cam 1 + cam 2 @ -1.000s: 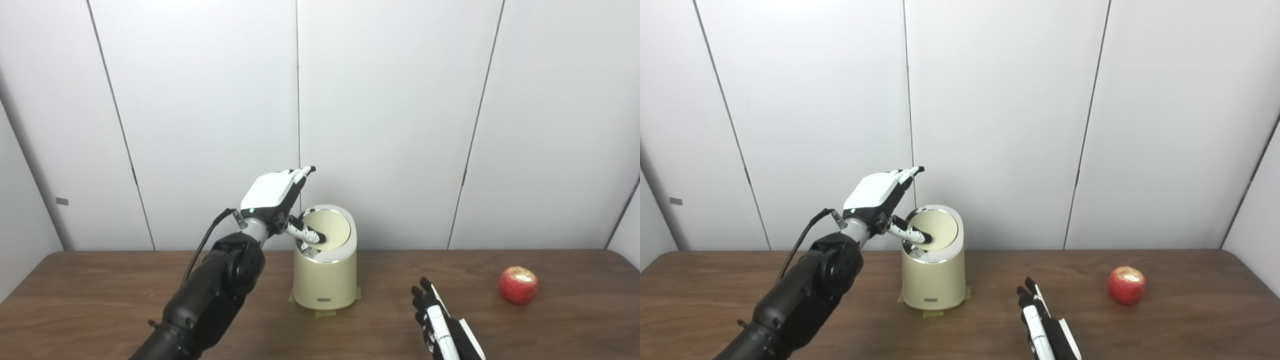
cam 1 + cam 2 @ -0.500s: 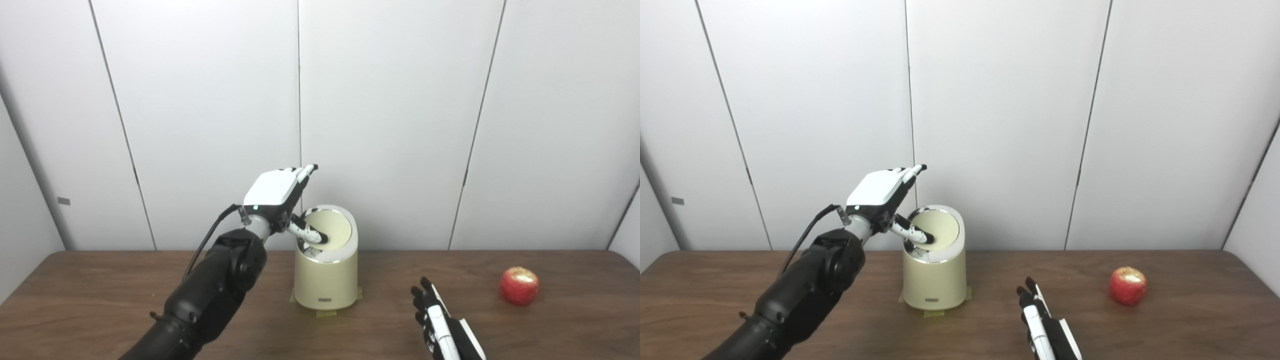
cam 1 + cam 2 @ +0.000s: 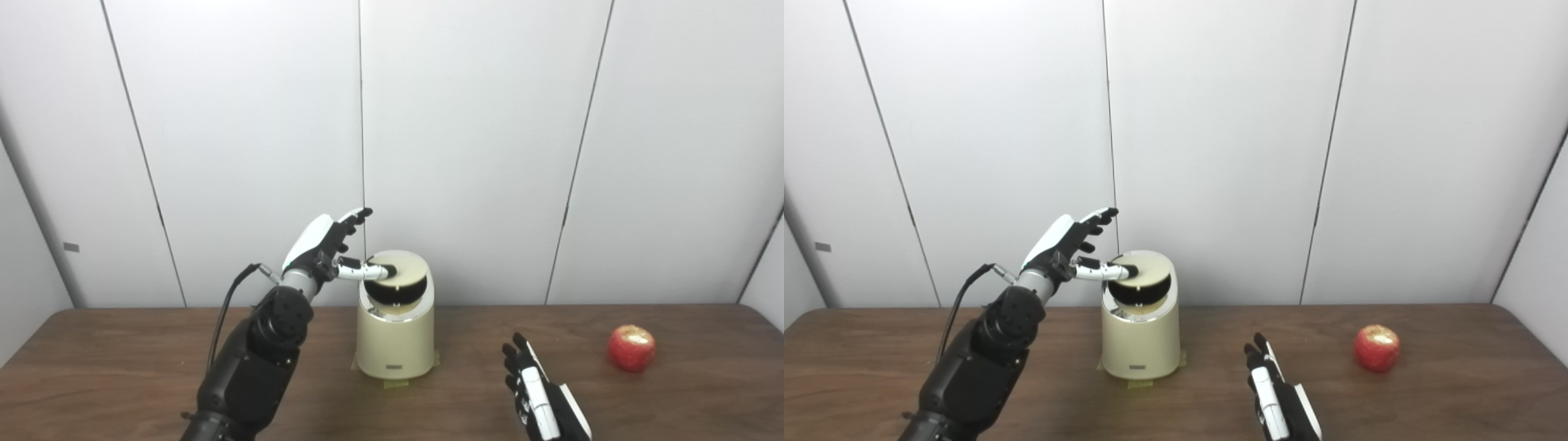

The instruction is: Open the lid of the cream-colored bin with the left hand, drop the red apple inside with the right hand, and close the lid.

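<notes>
The cream-colored bin [image 3: 395, 349] stands at the middle of the brown table. Its round lid [image 3: 405, 269] is tipped up at the front, and a dark opening [image 3: 392, 293] shows beneath it. My left hand [image 3: 327, 245] hovers at the bin's upper left with fingers spread; its thumb [image 3: 364, 271] rests on the lid's left edge. The red apple [image 3: 632, 348] sits alone on the table at the far right. My right hand [image 3: 539, 395] hovers open near the table's front edge, between bin and apple, holding nothing.
White wall panels [image 3: 478, 135] rise right behind the table [image 3: 122, 367]. Yellow tape [image 3: 395, 384] shows under the bin's base. A black cable [image 3: 229, 300] loops off my left forearm.
My left hand has rolled so its back faces left, and the thumb has levelled out on the lid. The lid has swung up, baring the dark opening. Right hand and apple stay put.
</notes>
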`<action>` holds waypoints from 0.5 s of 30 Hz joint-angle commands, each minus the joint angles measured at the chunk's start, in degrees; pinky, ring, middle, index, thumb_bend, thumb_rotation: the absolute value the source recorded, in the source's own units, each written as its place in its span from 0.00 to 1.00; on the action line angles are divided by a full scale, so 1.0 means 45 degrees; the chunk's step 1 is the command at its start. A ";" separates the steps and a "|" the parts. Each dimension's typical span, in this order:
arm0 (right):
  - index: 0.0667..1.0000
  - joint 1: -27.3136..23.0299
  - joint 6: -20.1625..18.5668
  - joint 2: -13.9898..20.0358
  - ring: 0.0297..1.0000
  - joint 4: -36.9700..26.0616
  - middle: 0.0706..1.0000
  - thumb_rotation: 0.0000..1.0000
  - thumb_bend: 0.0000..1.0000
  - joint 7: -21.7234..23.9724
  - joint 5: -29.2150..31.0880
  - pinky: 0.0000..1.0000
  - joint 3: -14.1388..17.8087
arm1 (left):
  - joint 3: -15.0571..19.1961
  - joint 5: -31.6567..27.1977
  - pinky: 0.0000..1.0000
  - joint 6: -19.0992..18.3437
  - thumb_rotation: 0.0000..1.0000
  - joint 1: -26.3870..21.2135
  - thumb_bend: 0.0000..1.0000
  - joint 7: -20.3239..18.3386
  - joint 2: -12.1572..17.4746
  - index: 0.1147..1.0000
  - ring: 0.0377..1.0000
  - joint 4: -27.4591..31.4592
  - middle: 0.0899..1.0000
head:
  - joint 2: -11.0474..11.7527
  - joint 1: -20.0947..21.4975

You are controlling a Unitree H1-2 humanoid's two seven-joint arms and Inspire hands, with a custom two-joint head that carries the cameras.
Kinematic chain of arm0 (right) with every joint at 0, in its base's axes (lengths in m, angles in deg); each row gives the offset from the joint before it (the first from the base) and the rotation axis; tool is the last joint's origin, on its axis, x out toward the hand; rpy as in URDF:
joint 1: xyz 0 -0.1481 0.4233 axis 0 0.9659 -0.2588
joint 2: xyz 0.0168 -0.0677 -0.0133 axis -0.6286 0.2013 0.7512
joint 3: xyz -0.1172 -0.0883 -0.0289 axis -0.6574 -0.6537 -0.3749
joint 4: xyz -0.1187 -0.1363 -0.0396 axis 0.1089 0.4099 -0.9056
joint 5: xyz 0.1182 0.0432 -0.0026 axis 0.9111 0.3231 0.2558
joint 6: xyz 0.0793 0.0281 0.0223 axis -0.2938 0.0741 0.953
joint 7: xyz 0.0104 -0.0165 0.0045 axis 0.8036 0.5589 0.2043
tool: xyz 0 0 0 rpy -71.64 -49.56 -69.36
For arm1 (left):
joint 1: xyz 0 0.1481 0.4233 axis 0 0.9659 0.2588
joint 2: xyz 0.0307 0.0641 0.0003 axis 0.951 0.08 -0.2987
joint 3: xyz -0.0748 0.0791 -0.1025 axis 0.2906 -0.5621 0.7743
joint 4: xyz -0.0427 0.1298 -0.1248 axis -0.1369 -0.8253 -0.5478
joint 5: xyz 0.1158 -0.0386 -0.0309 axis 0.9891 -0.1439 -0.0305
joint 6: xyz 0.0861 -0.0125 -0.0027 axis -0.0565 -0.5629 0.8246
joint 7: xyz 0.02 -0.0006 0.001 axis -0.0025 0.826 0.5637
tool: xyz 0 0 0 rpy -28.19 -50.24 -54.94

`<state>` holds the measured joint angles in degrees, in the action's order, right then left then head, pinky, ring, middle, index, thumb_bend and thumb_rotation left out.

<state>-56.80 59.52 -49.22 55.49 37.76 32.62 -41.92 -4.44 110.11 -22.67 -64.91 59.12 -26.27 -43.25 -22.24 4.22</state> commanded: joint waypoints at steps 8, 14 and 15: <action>0.99 -0.0477 0.0184 -0.0101 0.99 -0.0708 0.97 0.90 0.70 -0.0028 0.0164 1.00 0.0027 | 0.1052 -0.1271 0.93 -0.0577 0.65 0.0862 0.47 -0.0141 0.0686 0.93 0.94 0.3158 0.93 | -0.0128 0.0070; 0.99 -0.0427 0.0022 -0.0048 0.99 -0.0879 0.97 0.91 0.68 -0.0011 0.0305 1.00 0.0105 | 0.1679 -0.2574 0.99 -0.0226 0.93 0.2221 0.48 -0.0283 0.0702 0.94 0.94 0.4238 0.93 | -0.0192 0.0093; 0.99 -0.0424 -0.0021 -0.0038 0.98 -0.0913 0.97 0.91 0.68 -0.0008 0.0327 1.00 0.0122 | 0.1730 -0.2730 0.99 -0.0083 0.94 0.2474 0.47 -0.0273 0.0696 0.94 0.94 0.4413 0.93 | -0.0195 0.0098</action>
<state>-56.76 58.93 -49.48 53.61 37.44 33.59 -41.42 2.70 99.01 -25.36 -51.52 57.83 -23.54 -26.01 -23.03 4.57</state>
